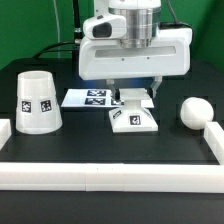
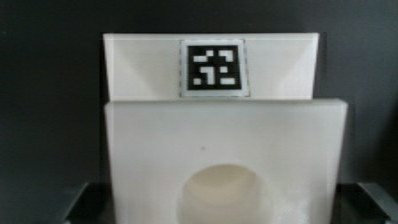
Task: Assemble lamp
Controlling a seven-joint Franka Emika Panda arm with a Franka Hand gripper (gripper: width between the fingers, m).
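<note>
The fingers (image 2: 84,206) stand either side of the base (image 1: 133,118), low over its raised middle block. The exterior view puts them down around that block. The wrist view shows only their dark tips at the two edges of the part, so I cannot tell whether they are pressing on it or merely flanking it. Straddling the block looks like the sensible hold. It is the one upstanding feature of a flat part, and a grip there would let the arm slide or turn the base without covering the socket.

The base lies flat on the desk (image 1: 100,145), near the open far end of the railed area. It is square, so it has no real long axis. Its socket (image 2: 228,192) opens straight up toward the wrist, which is the way it must face to take the bulb's neck. One tagged edge faces six o'clock in the exterior view.

From the base, the marker board (image 1: 88,97) lies just beside it at ten o'clock. The bulb (image 1: 194,110) rests apart at three o'clock, its neck not discernible. The shade (image 1: 35,100) stands well apart at nine o'clock on its wide mouth, axis vertical. Neither is yet fitted.
</note>
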